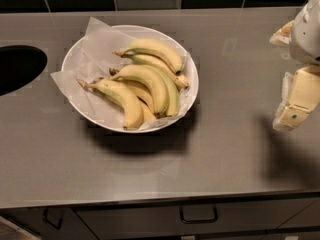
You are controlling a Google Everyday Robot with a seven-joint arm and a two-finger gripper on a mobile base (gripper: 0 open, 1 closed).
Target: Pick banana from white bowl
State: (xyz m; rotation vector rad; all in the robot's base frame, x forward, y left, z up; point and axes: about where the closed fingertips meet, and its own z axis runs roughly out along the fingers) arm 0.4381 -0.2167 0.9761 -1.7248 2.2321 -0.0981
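The end effector (291,115) is hanging at the far right edge of the view, above the grey tabletop (220,154) and well apart from the white bowl (173,36). Its cream-coloured body is running out of the picture at the right and the top, so how far open it is cannot be told; nothing is showing in its grip, and it is touching neither the bowl nor the fruit. It is casting a dark shadow (290,156) on the tabletop below it.

The bananas (147,79) are lying in the white bowl left of centre, resting on crumpled white paper (95,39) that is spilling over the rim at the left. They are overlapping one another, stems pointing left, so the exact count is hard to make out. A dark rounded opening (17,66) is being cut off by the left edge. A drawer handle (198,215) is showing below the front edge of the tabletop.
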